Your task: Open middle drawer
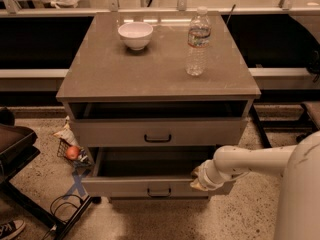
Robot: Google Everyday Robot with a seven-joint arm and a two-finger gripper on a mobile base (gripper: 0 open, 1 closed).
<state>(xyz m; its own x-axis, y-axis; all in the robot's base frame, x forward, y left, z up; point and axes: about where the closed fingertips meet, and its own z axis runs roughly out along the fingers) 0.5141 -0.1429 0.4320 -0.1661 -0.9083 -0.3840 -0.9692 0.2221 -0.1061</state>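
Gripper [197,178]: at the end of the white robot arm [250,160], which reaches in low from the right. It sits at the right end of the wide, shallow grey-beige middle drawer [125,186], touching or just over the top edge of the front panel. How far open: cannot tell, the wrist covers it. Whether it holds anything: cannot tell.

Middle drawer: stands pulled well out from the cabinet, dark inside showing. Small black bar handle [159,192] at centre of its front, left of the gripper and apart from it.

Drawer fronts seen: two. The taller grey-beige top drawer [110,132] sits above, out by a narrow gap, with its own black handle [157,138]. Handles: two.

On the grey-brown bench [150,74]: one white bowl [135,35], rear left; one clear plastic water bottle [198,41], upright, front right. The two are well apart.

Floor [250,214], left of the cabinet: one round orange object [73,152], one blue tape cross [77,184], one dark sneaker [10,229].
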